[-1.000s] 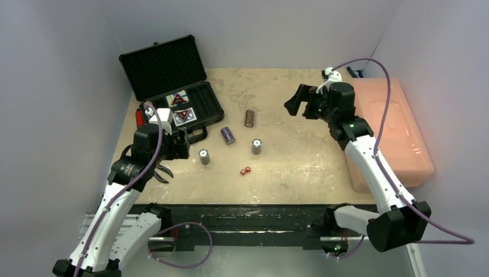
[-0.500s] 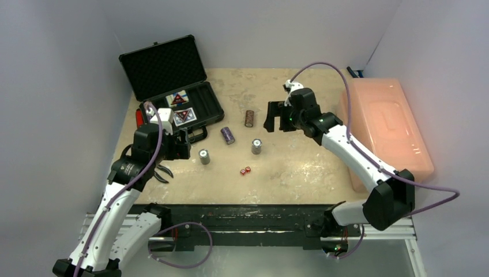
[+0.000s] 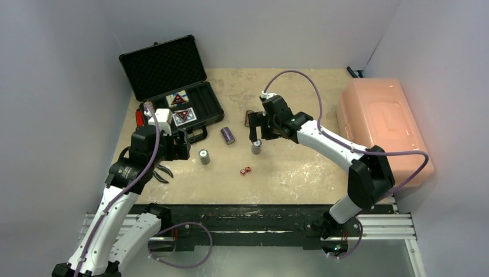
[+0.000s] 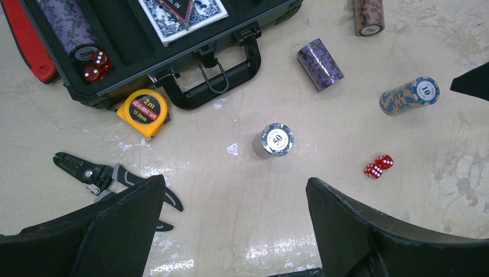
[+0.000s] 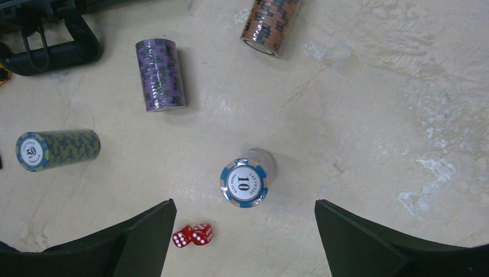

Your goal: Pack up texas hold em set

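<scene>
Directly over the upright chip stack marked 10 (image 5: 245, 183), the right gripper (image 5: 243, 203) hangs with its broad, matte black fingers spread wide, touching nothing. That stack is a ribbed cylinder with a blue and tan striped edge and a glossy white face. Just beside it lie two small red dice (image 5: 192, 235) with white pips, touching each other. Farther out, a purple stack (image 5: 160, 74) and a brown stack (image 5: 271, 23) lie on their sides on the scuffed, mottled beige table (image 3: 300, 167). The left gripper (image 4: 235, 182) also stands open, above an upright green and blue stack marked 50 (image 4: 275, 140). Beyond it the black rectangular case (image 3: 164, 66) sits open at the table's far left, its raised lid lined with dimpled foam. Two patterned card decks (image 3: 180, 99) lie in its base, with another purple chip stack (image 4: 69, 26) and red dice (image 4: 95, 66) in a slot. A yellow tape measure (image 4: 143, 111) touches the case's front edge, with black-handled pliers (image 4: 109, 179) near it. A translucent pink bin (image 3: 383, 127) sits at the far right.
</scene>
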You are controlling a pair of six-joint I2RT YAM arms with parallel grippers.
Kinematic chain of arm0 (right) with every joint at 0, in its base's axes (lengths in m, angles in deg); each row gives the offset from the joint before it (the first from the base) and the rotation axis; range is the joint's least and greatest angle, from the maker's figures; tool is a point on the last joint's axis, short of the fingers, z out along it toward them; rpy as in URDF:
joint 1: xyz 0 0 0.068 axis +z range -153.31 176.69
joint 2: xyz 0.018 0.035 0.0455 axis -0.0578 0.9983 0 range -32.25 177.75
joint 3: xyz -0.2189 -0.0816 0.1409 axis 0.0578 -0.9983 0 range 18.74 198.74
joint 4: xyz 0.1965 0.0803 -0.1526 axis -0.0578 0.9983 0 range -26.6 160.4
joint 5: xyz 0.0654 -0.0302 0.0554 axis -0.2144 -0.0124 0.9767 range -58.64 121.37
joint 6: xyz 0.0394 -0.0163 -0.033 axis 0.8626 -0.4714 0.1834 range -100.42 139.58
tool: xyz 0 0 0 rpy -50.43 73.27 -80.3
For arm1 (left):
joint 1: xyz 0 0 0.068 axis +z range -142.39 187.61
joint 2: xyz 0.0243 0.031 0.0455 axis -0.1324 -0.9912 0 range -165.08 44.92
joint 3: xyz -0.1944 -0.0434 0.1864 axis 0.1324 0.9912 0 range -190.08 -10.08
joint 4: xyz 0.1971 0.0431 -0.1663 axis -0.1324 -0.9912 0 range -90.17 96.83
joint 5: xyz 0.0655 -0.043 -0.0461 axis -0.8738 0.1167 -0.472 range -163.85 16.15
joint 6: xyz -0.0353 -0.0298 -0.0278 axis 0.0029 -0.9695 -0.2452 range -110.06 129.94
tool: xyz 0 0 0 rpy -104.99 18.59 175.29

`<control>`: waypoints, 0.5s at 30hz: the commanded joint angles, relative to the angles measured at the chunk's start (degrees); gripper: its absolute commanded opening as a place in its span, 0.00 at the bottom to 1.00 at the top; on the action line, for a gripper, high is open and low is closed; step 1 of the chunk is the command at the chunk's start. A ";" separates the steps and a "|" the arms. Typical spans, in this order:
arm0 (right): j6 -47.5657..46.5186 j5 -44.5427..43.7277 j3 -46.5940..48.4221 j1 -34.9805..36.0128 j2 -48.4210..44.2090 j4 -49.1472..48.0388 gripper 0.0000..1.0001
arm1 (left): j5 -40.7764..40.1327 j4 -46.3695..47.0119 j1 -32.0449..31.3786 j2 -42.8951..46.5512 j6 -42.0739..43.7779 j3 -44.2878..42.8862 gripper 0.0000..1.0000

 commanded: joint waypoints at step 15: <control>3.41 -5.28 5.64 3.50 9.88 1.15 0.80 | 1.50 1.76 0.37 0.98 0.23 -2.00 0.92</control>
